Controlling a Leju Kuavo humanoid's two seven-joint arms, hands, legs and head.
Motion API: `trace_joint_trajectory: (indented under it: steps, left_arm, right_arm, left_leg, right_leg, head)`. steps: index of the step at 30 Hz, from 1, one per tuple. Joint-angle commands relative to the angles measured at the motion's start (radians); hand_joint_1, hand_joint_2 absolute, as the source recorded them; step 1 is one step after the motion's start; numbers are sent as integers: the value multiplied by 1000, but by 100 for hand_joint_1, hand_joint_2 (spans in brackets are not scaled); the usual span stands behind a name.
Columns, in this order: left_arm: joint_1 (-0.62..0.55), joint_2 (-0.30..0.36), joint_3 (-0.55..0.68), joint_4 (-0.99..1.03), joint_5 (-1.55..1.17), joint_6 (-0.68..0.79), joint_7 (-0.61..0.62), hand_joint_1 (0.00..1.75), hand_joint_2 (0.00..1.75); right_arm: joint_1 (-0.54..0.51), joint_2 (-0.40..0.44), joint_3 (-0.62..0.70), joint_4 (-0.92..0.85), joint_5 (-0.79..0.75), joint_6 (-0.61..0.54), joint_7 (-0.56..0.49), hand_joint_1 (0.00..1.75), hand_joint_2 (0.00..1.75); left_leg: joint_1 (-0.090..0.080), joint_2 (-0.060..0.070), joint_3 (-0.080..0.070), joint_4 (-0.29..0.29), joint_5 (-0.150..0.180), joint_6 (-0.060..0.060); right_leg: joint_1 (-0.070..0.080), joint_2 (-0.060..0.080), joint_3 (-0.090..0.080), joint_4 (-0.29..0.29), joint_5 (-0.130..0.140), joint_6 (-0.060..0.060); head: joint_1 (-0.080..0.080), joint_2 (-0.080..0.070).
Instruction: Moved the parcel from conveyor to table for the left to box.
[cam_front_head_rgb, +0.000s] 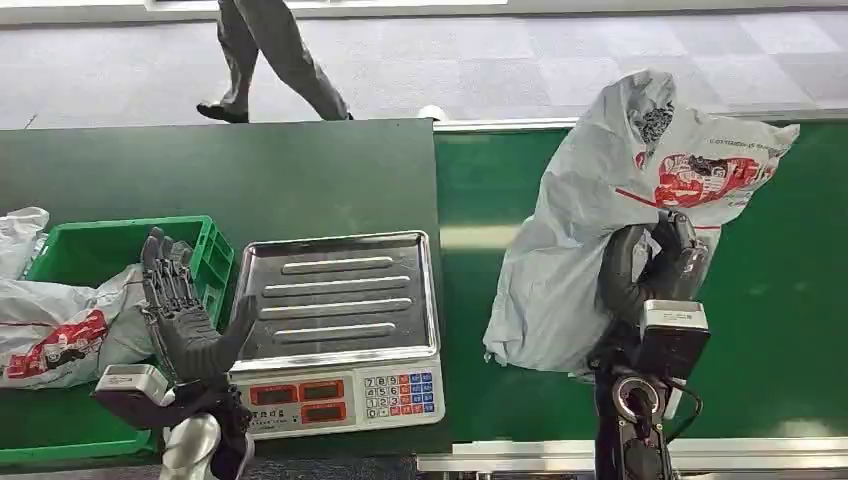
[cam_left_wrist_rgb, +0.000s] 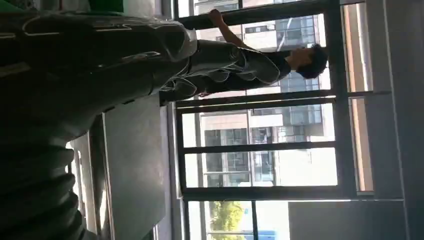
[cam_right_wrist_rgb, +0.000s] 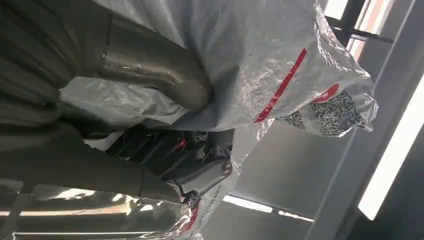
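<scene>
Right hand (cam_front_head_rgb: 668, 262) has the parcel (cam_front_head_rgb: 610, 210) bunched in its fingers, lifted over the green conveyor (cam_front_head_rgb: 790, 300) — soft, crinkly, slippery poly bag, probably light, so grab a fold. Left hand (cam_front_head_rgb: 185, 320) is spread, holding nothing

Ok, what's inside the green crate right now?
The green crate holds grey plastic parcels with red print. The left hand hovers open above it, hiding part of the inside.

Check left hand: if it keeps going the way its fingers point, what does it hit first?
Probably the green crate. The left hand is open, fingers pointing away from the robot, tips near the crate's far-right corner beside the scale. Its height above the crate is unclear, so it may pass over.
</scene>
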Motion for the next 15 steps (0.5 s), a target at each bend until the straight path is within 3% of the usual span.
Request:
trace_joint_trajectory:
  steps: [1, 3, 7, 11, 15]
  left_arm:
    - [-13, 49, -10, -95, 1, 76, -4, 0, 175]
    - [-24, 55, -5, -105, 7, 91, -4, 0, 175]
    - [-21, 63, 22, -134, 26, 118, -4, 0, 175]
    - [2, 68, 24, -150, 20, 137, -4, 0, 175]
    - [2, 68, 24, -150, 20, 137, -4, 0, 175]
  right_arm:
    - [-165, -123, 244, 52, 186, -17, 49, 175, 175]
    - [-226, -137, 295, 128, 259, 7, 80, 175, 175]
    - [-441, -129, 491, 520, 421, 45, 126, 175, 175]
    - [-546, -98, 645, 820, 487, 46, 113, 175, 175]
    - [-546, -98, 645, 820, 487, 46, 113, 175, 175]
  left_leg:
    - [0, 2, -1, 1, 0, 0]
    - [0, 5, -1, 1, 0, 0]
    - [0, 8, 0, 0, 0, 0]
    - [1, 8, 4, -2, 0, 0]
    - [1, 2, 3, -2, 2, 1]
  right_leg:
    - [0, 3, -2, 1, 1, 0]
    - [0, 5, -3, 1, 1, 0]
    - [0, 8, -2, 1, 3, 0]
    - [1, 8, 2, -1, 3, -1]
    - [1, 2, 3, -1, 2, 0]
  head:
    - [0, 0]
    - [0, 0]
    - [0, 0]
    - [0, 0]
    - [0, 0]
